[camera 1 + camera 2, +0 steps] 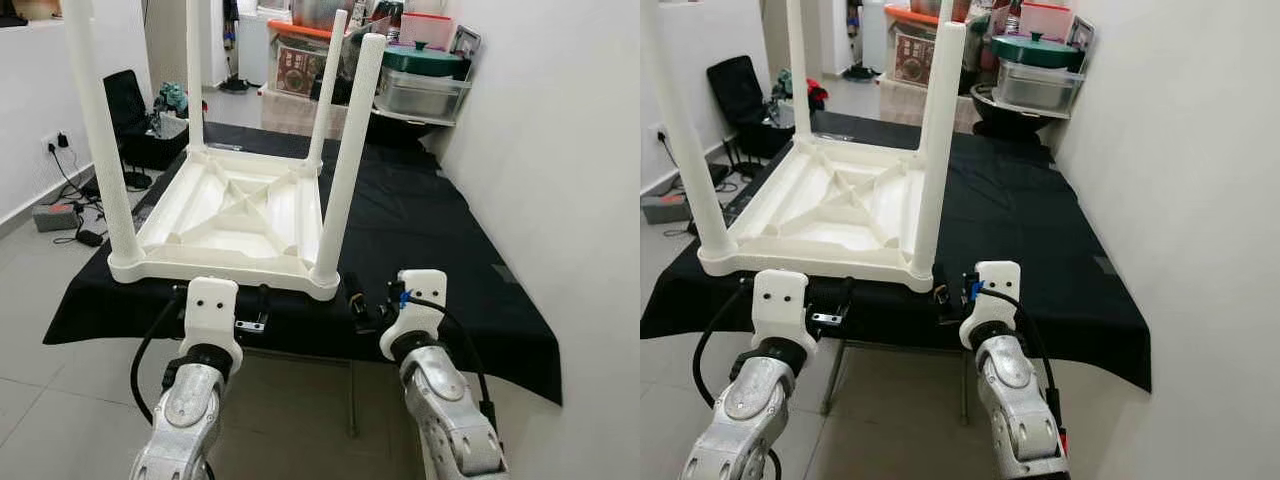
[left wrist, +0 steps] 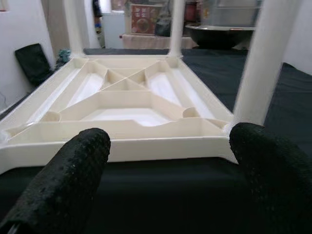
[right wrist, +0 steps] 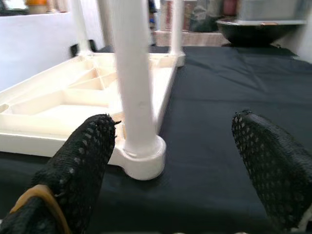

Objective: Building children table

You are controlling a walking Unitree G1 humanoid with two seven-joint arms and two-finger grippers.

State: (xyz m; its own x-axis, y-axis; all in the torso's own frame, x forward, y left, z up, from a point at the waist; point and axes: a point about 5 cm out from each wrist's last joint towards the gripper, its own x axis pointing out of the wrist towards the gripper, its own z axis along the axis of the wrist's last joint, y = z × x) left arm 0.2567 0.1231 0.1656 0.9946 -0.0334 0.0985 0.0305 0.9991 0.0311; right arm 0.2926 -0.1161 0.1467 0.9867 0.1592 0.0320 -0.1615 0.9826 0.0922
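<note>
White plastic children's table point(image 1: 235, 215), upside down on a black cloth point(image 1: 430, 230) over a low stand. It sits toward the cloth's left side, its front rim close to the cloth's near edge. Four round legs stand upright at the corners; the tops of the two left ones are cut off by the frame. The ribbed underside faces up, with cross braces meeting at the centre.

Left gripper point(image 2: 161, 170): fingers spread wide, low at the near edge of the cloth, facing the table's front rim and not touching it.

Right gripper point(image 3: 180, 161): fingers spread wide, at the near edge just right of the table's front right leg point(image 3: 134, 83), which shows between the fingers. Whether the nearer finger touches the leg's socket cannot be told.

The right half of the cloth lies bare up to a white wall point(image 1: 560, 150).

Beyond the far edge: storage boxes point(image 1: 300, 60), hard to make out inside, a metal tray point(image 1: 420, 92) and a green lidded pot point(image 1: 425, 58) whose contents are hidden.

On the floor at left: a black chair point(image 1: 125, 100) and cables; a socket is on the wall.
</note>
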